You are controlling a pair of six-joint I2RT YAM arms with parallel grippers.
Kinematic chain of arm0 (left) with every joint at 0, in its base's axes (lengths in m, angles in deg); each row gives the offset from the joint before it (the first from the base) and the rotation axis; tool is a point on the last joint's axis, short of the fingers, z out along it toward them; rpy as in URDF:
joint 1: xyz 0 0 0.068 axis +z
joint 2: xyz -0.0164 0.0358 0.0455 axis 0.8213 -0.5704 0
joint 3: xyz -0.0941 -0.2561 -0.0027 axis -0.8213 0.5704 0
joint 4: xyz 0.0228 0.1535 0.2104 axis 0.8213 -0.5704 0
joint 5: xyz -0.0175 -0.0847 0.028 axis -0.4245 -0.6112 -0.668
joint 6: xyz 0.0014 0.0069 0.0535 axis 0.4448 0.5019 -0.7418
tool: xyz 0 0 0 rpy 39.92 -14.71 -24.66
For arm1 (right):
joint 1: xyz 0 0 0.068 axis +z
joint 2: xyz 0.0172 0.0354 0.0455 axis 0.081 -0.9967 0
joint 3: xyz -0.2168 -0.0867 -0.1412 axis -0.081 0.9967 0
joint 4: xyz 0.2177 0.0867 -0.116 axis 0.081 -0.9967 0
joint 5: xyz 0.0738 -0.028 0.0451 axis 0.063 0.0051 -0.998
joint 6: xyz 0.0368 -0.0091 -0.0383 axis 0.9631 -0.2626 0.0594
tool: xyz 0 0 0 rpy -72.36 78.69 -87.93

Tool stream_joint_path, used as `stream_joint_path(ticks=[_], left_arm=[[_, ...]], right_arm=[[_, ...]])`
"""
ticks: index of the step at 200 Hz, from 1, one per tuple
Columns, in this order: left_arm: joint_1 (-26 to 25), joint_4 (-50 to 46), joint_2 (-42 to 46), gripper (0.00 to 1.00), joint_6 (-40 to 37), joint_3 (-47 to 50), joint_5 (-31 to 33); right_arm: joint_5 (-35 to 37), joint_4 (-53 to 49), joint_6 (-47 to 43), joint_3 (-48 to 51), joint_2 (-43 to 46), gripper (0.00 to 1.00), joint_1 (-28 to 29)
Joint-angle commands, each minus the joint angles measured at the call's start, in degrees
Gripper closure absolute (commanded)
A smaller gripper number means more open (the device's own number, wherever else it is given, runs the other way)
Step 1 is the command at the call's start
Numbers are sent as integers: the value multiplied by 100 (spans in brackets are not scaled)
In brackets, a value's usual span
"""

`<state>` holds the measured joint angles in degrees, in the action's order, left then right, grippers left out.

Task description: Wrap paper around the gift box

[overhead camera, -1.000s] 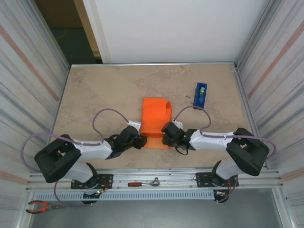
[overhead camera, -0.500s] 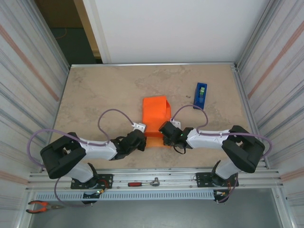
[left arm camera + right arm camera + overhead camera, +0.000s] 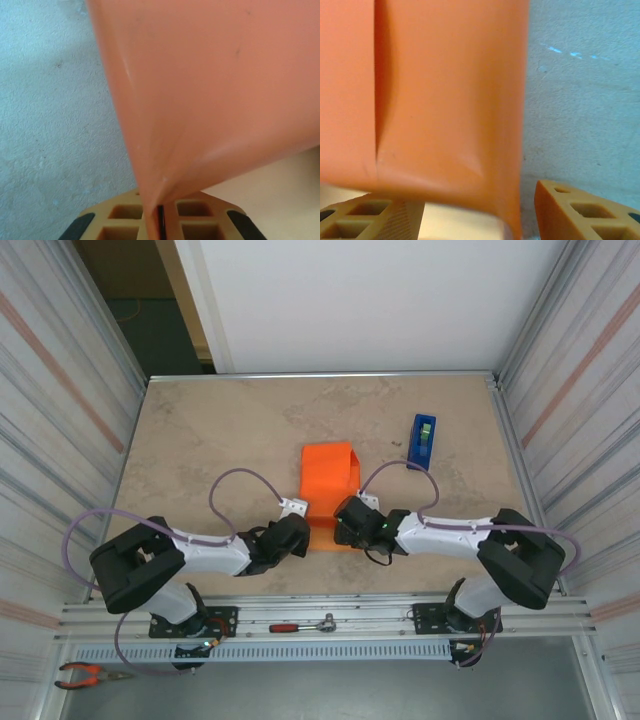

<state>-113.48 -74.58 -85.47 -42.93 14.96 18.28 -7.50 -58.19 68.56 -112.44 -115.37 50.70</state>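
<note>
Paper: your plain bright orange sheet of paper (image 3: 328, 480) lies folded into a narrow band in the middle of the beige marbled tabletop (image 3: 220, 430). Its near end sits between your two grippers. You cannot tell what it covers.
Left gripper: your left gripper (image 3: 298, 530) is at the paper's near left corner. Seen from the wrist, this gripper (image 3: 160, 222) has its tan fingers (image 3: 120, 220) pressed together with the paper's edge pinched between them. The sheet rises from them in a taut fold.
Right gripper: your right gripper (image 3: 343, 520) is at the near right corner. Seen from the wrist, this gripper (image 3: 470, 205) has its jaws well apart and grips nothing. The paper's loose edge droops over one finger (image 3: 370, 220) and into the gap, clear of the other finger.
In the way: the lifted sheet hangs close in front of both wrist cameras. A purple cable (image 3: 240, 472) arches from the left arm just beside the paper. The right arm's cable (image 3: 385, 468) loops out to just beside the dispenser.
Around: a narrow blue tape dispenser (image 3: 422, 440) stands to the right of the paper, apart from it. A red-handled ratchet wrench (image 3: 300, 626) lies on the metal rail (image 3: 400, 612) by the arm bases. Orange-handled pliers (image 3: 85, 673) lie at the near left.
</note>
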Motion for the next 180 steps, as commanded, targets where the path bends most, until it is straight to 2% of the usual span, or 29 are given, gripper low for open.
stream_joint_path(ticks=[1,16,36,46,66,79,88,126,160,180], left_arm=[[-63,-156,-8,86,86,-93,243],[-63,-147,13,81,58,-88,243],[-62,-200,135,70,6,-82,249],[-63,-208,268,62,-51,-64,248],[-63,-240,617,39,-187,-10,241],[-63,-253,829,26,-282,30,208],[-53,-240,924,21,-338,63,173],[33,-107,787,25,-418,51,-13],[34,40,336,31,-393,-65,256],[28,119,97,35,-417,-150,363]], right_arm=[[88,-209,26,64,224,41,-105],[82,-208,16,6,195,44,-197],[72,-197,16,-73,43,58,-296],[56,-183,-1,-104,-33,64,-321],[51,-157,-11,-147,-139,71,-332],[41,-132,-11,-155,-181,73,-340],[38,-127,-11,-145,-186,73,-341],[19,-105,6,-154,-221,62,-323],[55,-123,64,-136,-119,46,-240],[64,-98,99,-162,-128,43,-218]])
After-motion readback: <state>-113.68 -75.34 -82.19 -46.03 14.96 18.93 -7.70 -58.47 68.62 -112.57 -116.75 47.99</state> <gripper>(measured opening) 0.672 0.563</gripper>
